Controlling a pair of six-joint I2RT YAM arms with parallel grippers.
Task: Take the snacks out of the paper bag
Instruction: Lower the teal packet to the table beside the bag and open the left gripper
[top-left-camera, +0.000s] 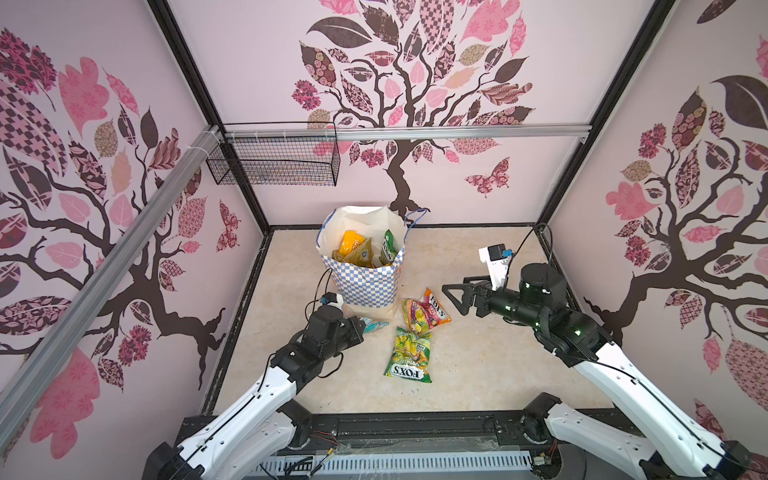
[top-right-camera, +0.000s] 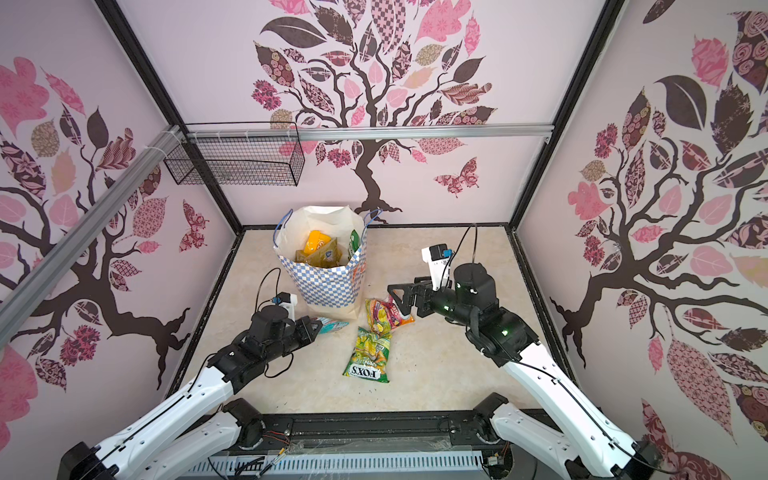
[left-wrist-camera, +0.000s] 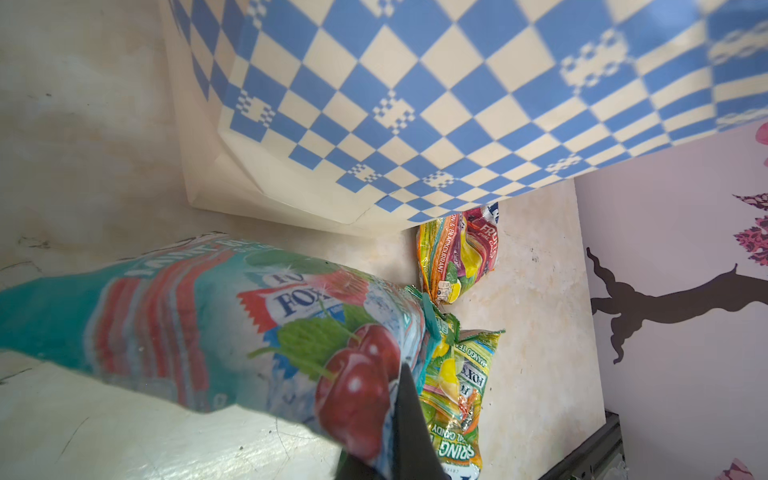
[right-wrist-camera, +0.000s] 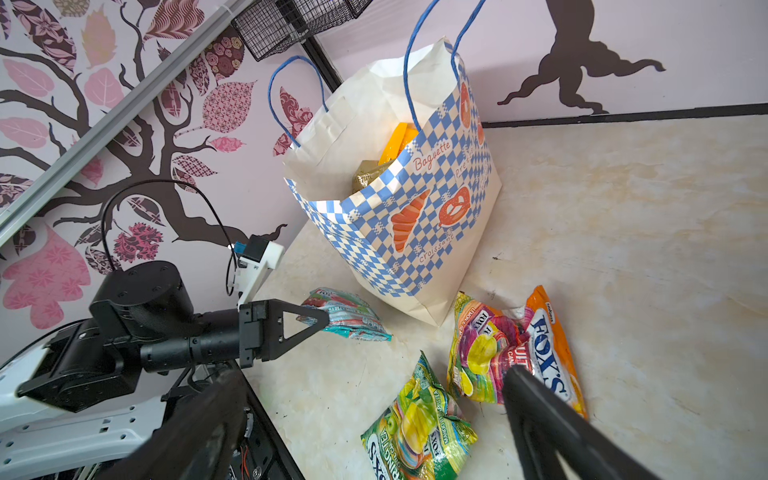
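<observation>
I hold the left gripper (right-wrist-camera: 321, 322) clamped on the crinkly teal FOX'S packet (right-wrist-camera: 351, 316), low beside the tall blue-checked paper bag (top-left-camera: 368, 286), so the right gripper (top-left-camera: 451, 296) (jaws wide, empty) looks handier for the yellow-orange packet (top-left-camera: 350, 241) inside, to its left.

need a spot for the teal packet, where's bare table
Widest bare table: back right, between the paper bag and the right wall, behind the right gripper. Also free: the front strip between the green packet and the front rail. Crowded: by the bag's base, where the orange-pink packet, green packet and held teal packet cluster.
</observation>
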